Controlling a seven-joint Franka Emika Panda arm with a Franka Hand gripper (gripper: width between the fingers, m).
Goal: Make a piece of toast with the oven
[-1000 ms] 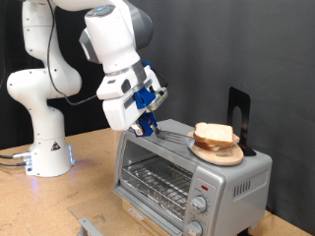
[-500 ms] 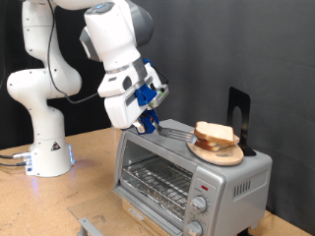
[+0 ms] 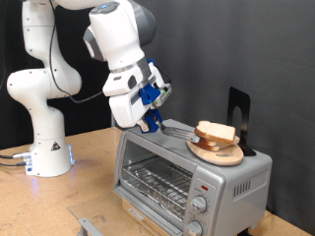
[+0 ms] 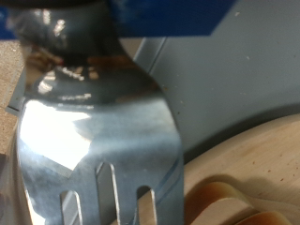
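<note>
The wooden tabletop (image 3: 79, 187) carries the oven (image 3: 192, 172) and the robot's white base (image 3: 47, 152) (cabled).

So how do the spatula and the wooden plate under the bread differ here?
The spatula is shiny slotted metal; the wooden plate is matte, pale and round. The spatula is held tilted above the oven by the gripper; the plate lies flat on the oven's top, carrying the bread slices. Both are over the oven's top.
</note>
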